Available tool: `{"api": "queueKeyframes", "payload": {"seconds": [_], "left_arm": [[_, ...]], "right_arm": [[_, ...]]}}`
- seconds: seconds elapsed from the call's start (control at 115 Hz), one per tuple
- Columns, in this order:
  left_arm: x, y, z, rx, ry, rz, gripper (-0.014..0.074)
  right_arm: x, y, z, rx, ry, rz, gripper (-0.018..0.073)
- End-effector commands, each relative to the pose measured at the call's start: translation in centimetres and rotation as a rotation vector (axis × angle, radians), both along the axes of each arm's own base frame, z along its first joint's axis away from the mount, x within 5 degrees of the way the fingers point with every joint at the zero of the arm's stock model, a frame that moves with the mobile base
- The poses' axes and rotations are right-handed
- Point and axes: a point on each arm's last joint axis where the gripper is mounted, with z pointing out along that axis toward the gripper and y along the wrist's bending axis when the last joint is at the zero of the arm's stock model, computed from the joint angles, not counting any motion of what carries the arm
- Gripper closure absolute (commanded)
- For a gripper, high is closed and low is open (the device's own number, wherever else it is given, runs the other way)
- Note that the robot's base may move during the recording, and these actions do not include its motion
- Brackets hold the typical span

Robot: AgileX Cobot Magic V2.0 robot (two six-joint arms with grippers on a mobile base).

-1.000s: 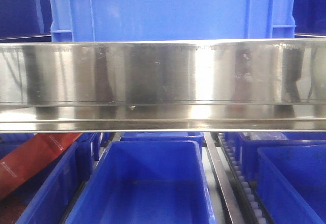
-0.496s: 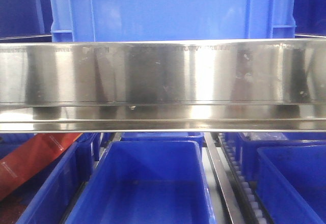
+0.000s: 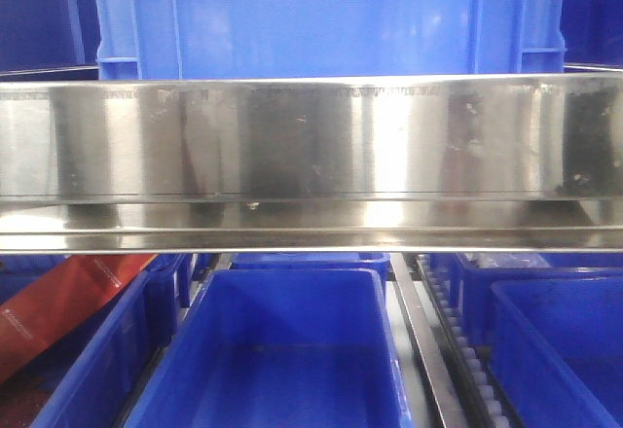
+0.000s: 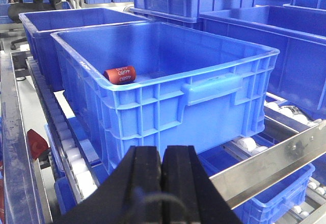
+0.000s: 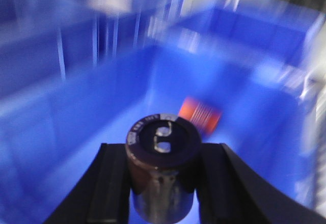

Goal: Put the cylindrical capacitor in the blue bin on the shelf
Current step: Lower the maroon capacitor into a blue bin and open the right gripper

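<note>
Two grippers: the right one [image 5: 162,183] holds a capacitor [image 5: 162,170] over a bin [image 5: 76,132]; the left one [image 4: 162,175] is pressed together, holding nothing.

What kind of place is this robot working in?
Most likely a warehouse or factory parts store. Shiny stainless steel shelf beams carry rows of open blue plastic bins, which sit on lanes of small white rollers. An orange-red cylindrical capacitor lies in one bin.

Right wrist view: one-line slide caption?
Right tool grips a dark capacitor over a blurred blue bin.
</note>
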Motion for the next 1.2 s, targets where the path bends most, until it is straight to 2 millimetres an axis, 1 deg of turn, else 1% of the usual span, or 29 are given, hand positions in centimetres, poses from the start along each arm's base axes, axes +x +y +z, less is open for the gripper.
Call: {"api": "queueKeyframes", "payload": {"seconds": [0.0, 0.061, 0.104, 0.209, 0.348, 0.418, 0.47, 0.513, 0.565, 0.574, 0.583, 0.609, 0.618, 0.644, 0.652, 0.661, 0.67, 0.678, 0.705, 0.713, 0.722, 0.731, 0.739, 0.748, 0.765, 0.879, 1.0, 1.052, 1.192], "left_arm": [[-0.1, 0.0, 0.0, -0.023, 0.0, -0.007, 0.0707], [-0.1, -0.1, 0.0, -0.03, 0.005, -0.012, 0.0707], [-0.1, -0.1, 0.0, -0.032, 0.006, -0.013, 0.0707], [-0.1, -0.1, 0.0, -0.032, 0.006, -0.013, 0.0707], [-0.1, -0.1, 0.0, -0.032, 0.006, -0.013, 0.0707], [-0.1, -0.1, 0.0, -0.032, 0.006, -0.013, 0.0707], [-0.1, -0.1, 0.0, -0.035, 0.008, -0.015, 0.0707], [-0.1, -0.1, 0.0, -0.035, 0.008, -0.015, 0.0707], [-0.2, -0.1, 0.0, -0.036, 0.009, -0.016, 0.0707], [-0.2, -0.1, 0.0, -0.036, 0.009, -0.016, 0.0707], [-0.2, -0.1, 0.0, -0.036, 0.009, -0.016, 0.0707], [-0.2, -0.1, 0.0, -0.036, 0.009, -0.016, 0.0707], [-0.2, -0.1, 0.0, -0.036, 0.009, -0.016, 0.0707], [-0.2, -0.1, 0.0, -0.036, 0.009, -0.016, 0.0707], [-0.2, -0.1, 0.0, -0.036, 0.009, -0.016, 0.0707], [-0.2, -0.1, 0.0, -0.036, 0.009, -0.016, 0.0707], [-0.2, -0.1, 0.0, -0.036, 0.009, -0.016, 0.0707], [-0.2, -0.1, 0.0, -0.036, 0.009, -0.016, 0.0707], [-0.2, -0.1, 0.0, -0.038, 0.01, -0.017, 0.0707], [-0.2, -0.1, 0.0, -0.038, 0.01, -0.017, 0.0707], [-0.2, -0.1, 0.0, -0.038, 0.01, -0.017, 0.0707], [-0.2, -0.1, 0.0, -0.039, 0.011, -0.018, 0.0707], [-0.2, -0.1, 0.0, -0.039, 0.011, -0.018, 0.0707], [-0.2, -0.2, 0.0, -0.042, 0.013, -0.019, 0.0707], [-0.2, -0.2, 0.0, -0.043, 0.014, -0.02, 0.0707], [-0.2, -0.2, 0.0, -0.055, 0.022, -0.028, 0.0707], [-0.2, -0.2, 0.0, -0.055, 0.022, -0.028, 0.0707], [-0.2, -0.2, 0.0, -0.055, 0.022, -0.028, 0.0707], [-0.2, -0.2, 0.1, -0.057, 0.016, -0.027, 0.0707]], "right_arm": [[1.8, 1.2, -1.2, -0.001, 0.047, -0.001, 0.0713], [3.0, 1.9, -2.2, -0.01, 0.067, -0.002, 0.0713], [3.9, 2.4, -3.3, -0.024, 0.092, -0.003, 0.0713], [5.2, 3.1, -5.4, -0.05, 0.145, -0.004, 0.0713], [6.2, 3.7, -7.6, -0.088, 0.211, -0.002, 0.0713], [6.4, 3.8, -8.2, -0.098, 0.238, -0.004, 0.0713], [6.5, 3.9, -8.5, -0.097, 0.256, -0.01, 0.0681], [6.5, 3.9, -8.7, -0.102, 0.264, -0.01, 0.062], [6.5, 3.9, -8.8, -0.106, 0.275, -0.01, 0.0509], [6.5, 3.9, -8.8, -0.105, 0.276, -0.012, 0.047], [6.5, 3.9, -8.8, -0.105, 0.276, -0.012, 0.047], [6.5, 3.9, -8.9, -0.102, 0.28, -0.014, 0.0363], [6.5, 3.9, -8.9, -0.102, 0.28, -0.014, 0.0363], [6.5, 3.9, -8.9, -0.102, 0.28, -0.014, 0.0252], [6.5, 3.9, -8.9, -0.102, 0.28, -0.014, 0.0252], [6.5, 3.9, -8.9, -0.102, 0.28, -0.014, 0.0208], [6.5, 3.9, -8.9, -0.102, 0.28, -0.014, 0.0208], [6.5, 3.9, -8.9, -0.103, 0.28, -0.014, 0.0146], [6.5, 3.9, -8.9, -0.104, 0.282, -0.014, 0.0109], [6.5, 3.9, -8.9, -0.105, 0.283, -0.014, 0.0059], [6.5, 3.9, -8.9, -0.105, 0.283, -0.014, 0.0059], [6.5, 3.9, -8.9, -0.105, 0.283, -0.014, 0.003], [6.4, 3.9, -8.8, -0.105, 0.283, -0.014, 0.003], [6.4, 3.9, -8.8, -0.104, 0.281, -0.013, -0.0006], [6.4, 3.8, -8.6, -0.102, 0.282, -0.012, -0.002], [5.8, 3.6, -7.6, -0.094, 0.267, -0.011, 0.001], [4.5, 2.8, -5.3, -0.069, 0.222, -0.009, 0.0111], [3.7, 2.4, -4.1, -0.054, 0.195, -0.008, 0.0185], [0.9, 0.3, -0.3, -0.002, 0.123, -0.028, 0.0452]]}}
